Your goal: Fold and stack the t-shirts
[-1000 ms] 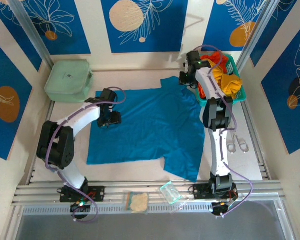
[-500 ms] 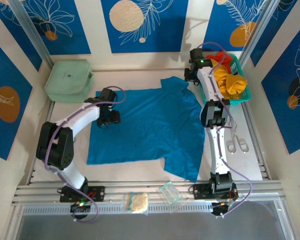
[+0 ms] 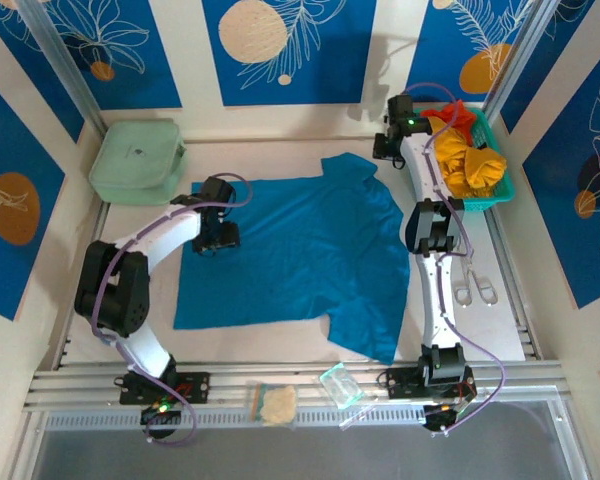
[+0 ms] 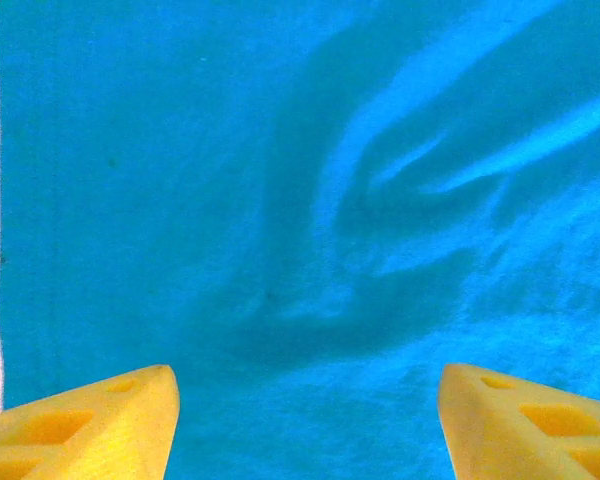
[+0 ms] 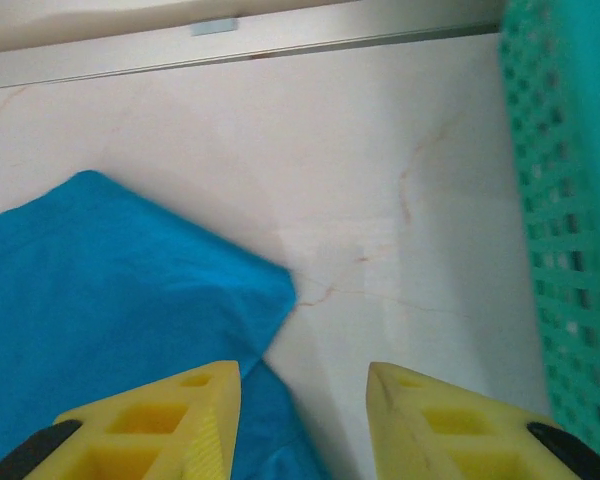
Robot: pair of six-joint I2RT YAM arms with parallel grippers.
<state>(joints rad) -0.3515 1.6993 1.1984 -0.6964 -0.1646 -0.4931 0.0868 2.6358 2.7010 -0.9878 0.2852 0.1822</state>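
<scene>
The left pincer (image 3: pixel 220 238) hangs released over the far left part of the deep teal-blue t-shirt (image 3: pixel 300 250). In its wrist view the two yellow fingers (image 4: pixel 100 425) stand wide apart with nothing but blue cloth (image 4: pixel 280 200) below them. The right pincer (image 3: pixel 385 150) is released too, reached out to the far side beside the basket (image 3: pixel 500 195). Its fingers (image 5: pixel 160 425) are parted above the tip of a sleeve (image 5: pixel 110 280) and bare tabletop (image 5: pixel 380 150), and hold nothing.

The table (image 3: pixel 270 345) is pale, marble-like, with faint brownish veins, and metal rails (image 3: pixel 300 378) run along its near edge. The walls (image 3: pixel 280 50) around it are cream with deep blue panels, drawn over with white leaves and orange or cream discs. A pale green rounded case (image 3: pixel 135 160) sits in the far left corner. The teal mesh basket stands at the far right, its perforated wall (image 5: pixel 570 200) just beside the right pincer. A crumpled yellow-orange shirt (image 3: pixel 470 165) lies in it, with a bit of red cloth (image 3: pixel 458 112) behind. On the near rail lie a clear bag with something tan (image 3: pixel 273 403) and a small clear box (image 3: pixel 342 385).

The blue shirt is spread open, unfolded, across the middle of the table, its straight hem toward the left. One sleeve points to the far right, the other to the near right. It lies mostly flat, with soft shallow creases under the left pincer.
</scene>
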